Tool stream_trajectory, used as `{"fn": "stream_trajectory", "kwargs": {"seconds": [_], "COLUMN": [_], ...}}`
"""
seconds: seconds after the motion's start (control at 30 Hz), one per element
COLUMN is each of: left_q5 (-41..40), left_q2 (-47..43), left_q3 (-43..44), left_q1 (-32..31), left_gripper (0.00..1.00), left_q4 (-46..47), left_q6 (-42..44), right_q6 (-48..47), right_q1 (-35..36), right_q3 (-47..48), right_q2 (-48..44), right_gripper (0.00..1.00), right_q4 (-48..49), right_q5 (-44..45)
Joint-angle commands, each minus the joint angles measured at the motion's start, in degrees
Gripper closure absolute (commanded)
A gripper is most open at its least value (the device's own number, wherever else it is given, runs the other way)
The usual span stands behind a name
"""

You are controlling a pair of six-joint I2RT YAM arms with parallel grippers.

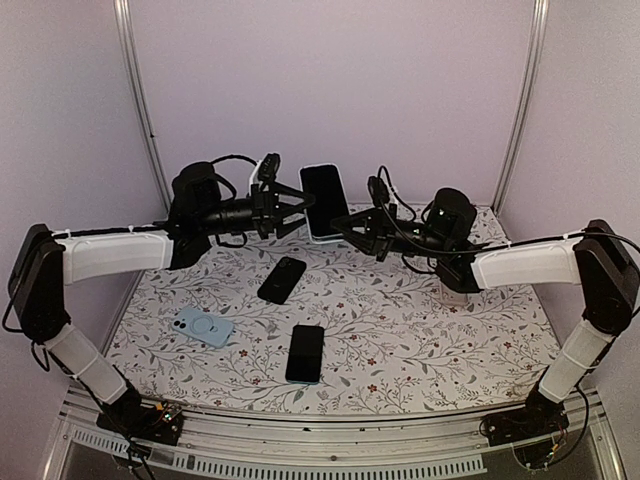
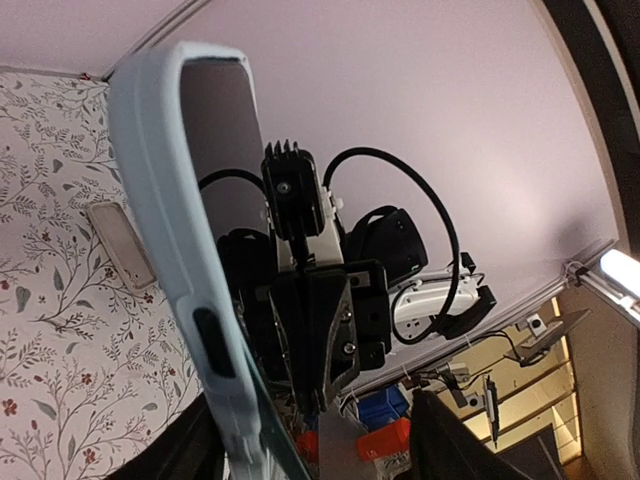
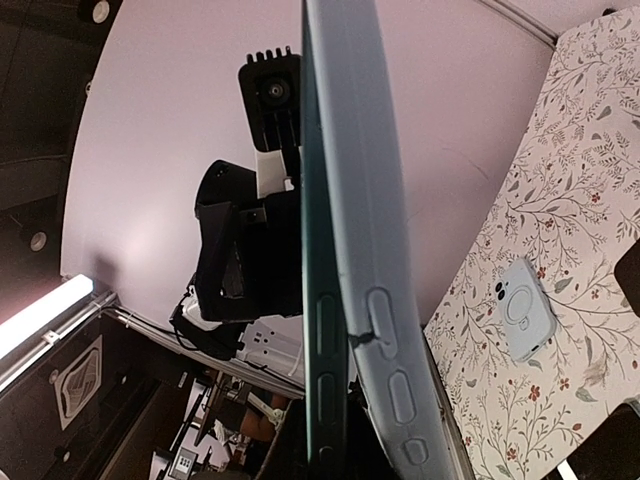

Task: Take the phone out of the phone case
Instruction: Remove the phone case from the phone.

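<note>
Tabletop [image 1: 450, 340] with a floral print carried three flat phone-shaped items in the overhead view, and a fourth was up in the air. At lower left lay a light blue case [image 1: 203, 326], back upward, with a ring mark on it. Right of it sat a dark handset [image 1: 282, 279], too dark to tell phone from case. Above that, left of centre, the left gripper [image 1: 287, 207] had its fingers spread just beside the left edge of the raised item; whether they touched it could not be judged. Low at centre lay a black-screened phone [image 1: 305, 353]. At upper centre the cased phone [image 1: 325, 200] stood upright above the table, screen toward the camera, its pale blue case on. The right gripper [image 1: 343, 224] pinched its lower right corner, fingers pressed together; in its own wrist view the fingertips were cut off at the bottom edge. Under the right arm, a pale object [image 1: 455, 293] was partly hidden and hard to identify.
</note>
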Motion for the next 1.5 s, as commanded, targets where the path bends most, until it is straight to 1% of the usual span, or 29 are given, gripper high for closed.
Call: {"fn": "stream_trajectory", "kwargs": {"seconds": [0.0,0.13,0.27,0.57,0.67,1.1,1.37,1.47], "left_q5": [-1.3,-2.7,-4.3,-6.2,-6.4,-6.6,-6.4,-6.4], "left_q2": [-3.6,-5.3,-6.3,-6.2,-5.8,-3.5,-2.0,-1.3], "left_q3": [-2.3,-3.8,-4.6,-4.4,-4.3,-2.4,-0.5,0.3], "left_q1": [0.3,0.5,0.5,-0.1,-0.2,-2.2,-3.0,-3.4], "left_gripper": [0.39,0.52,0.58,0.62,0.64,0.66,0.66,0.69], "left_q4": [-0.9,-3.6,-6.0,-9.7,-9.6,-10.6,-9.1,-8.4], "left_q6": [3.5,5.7,7.8,10.9,10.9,11.9,11.1,10.6], "right_q6": [0.8,1.5,2.1,2.6,2.7,2.7,2.7,2.7], "right_q1": [-1.0,-1.0,-1.0,-1.0,-1.0,-0.2,0.8,1.3], "right_q3": [3.5,4.7,5.2,4.9,4.8,5.8,6.6,6.8], "right_q2": [0.5,1.3,1.8,1.8,1.5,1.9,2.9,3.6], "right_gripper": [1.00,1.00,1.00,1.00,1.00,1.00,1.00,1.00], "right_q4": [7.1,7.6,8.2,9.1,9.2,9.3,9.2,9.3], "right_q5": [0.8,0.5,0.2,-0.1,0.0,-0.9,-1.3,-1.4]}}
